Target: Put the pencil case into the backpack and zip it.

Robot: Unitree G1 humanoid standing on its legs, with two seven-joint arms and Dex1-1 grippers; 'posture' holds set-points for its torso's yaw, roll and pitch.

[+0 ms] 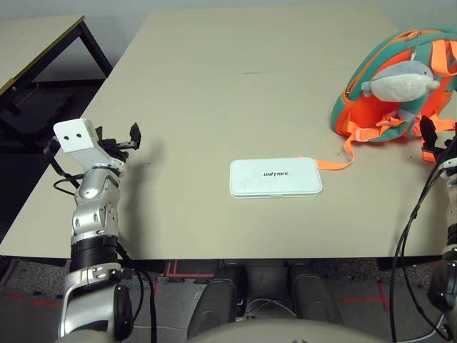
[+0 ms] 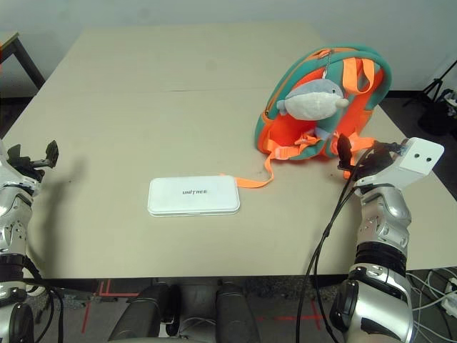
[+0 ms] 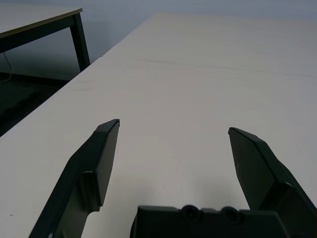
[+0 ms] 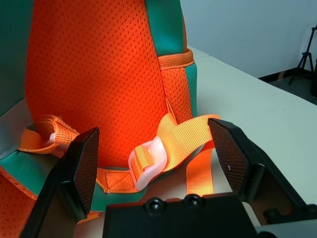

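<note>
The white pencil case (image 1: 275,177) lies flat near the table's front edge, its black "UNITREE" lettering facing up. The teal and orange backpack (image 2: 325,107) lies at the right with a grey-white plush shark (image 2: 312,100) on it, and one orange strap (image 2: 250,179) trails to the case's corner. My right gripper (image 2: 344,153) is open just in front of the backpack, facing its orange mesh (image 4: 94,74) and strap buckle (image 4: 148,161). My left gripper (image 1: 133,136) hovers open over bare table near the left edge, far from the case.
The beige table (image 1: 214,86) stretches back with a seam across its middle. A second table (image 1: 36,43) with black legs stands off to the left. A black tripod (image 2: 439,86) is on the floor beyond the right edge.
</note>
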